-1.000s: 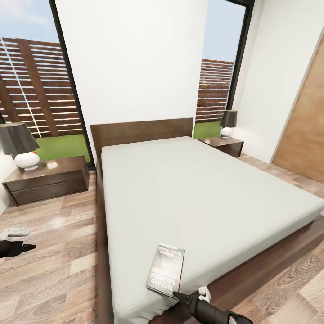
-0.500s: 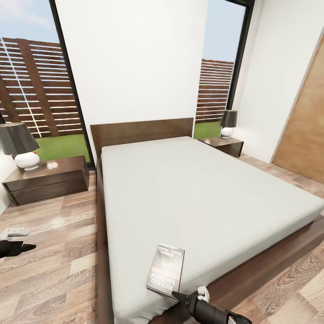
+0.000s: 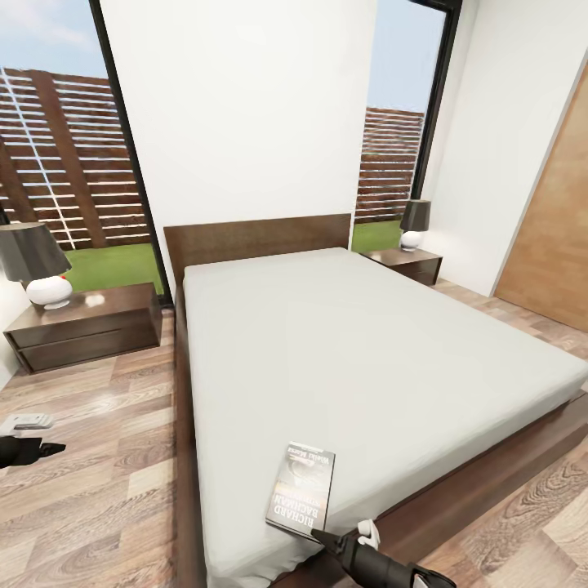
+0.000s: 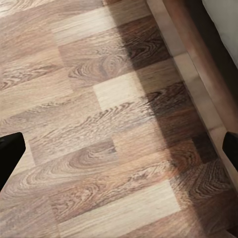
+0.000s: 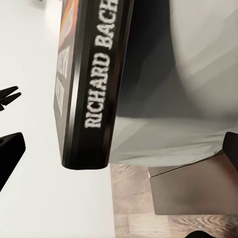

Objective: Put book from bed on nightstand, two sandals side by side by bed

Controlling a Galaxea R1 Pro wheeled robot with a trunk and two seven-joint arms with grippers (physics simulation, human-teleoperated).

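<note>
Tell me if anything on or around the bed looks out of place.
The book lies alone at the foot corner of the bed, slightly askew to the mattress edge. The right gripper sits by its near corner. Both nightstands look tidy.

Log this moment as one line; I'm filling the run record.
phase: reaching | right gripper: open, at book corner | book: flat on bed | left gripper: open over floor

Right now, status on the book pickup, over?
Right gripper open, at the book's near corner, not gripping. Book flat on the bed by the foot edge. Left gripper open, low over the floor. Nothing blocking.
</note>
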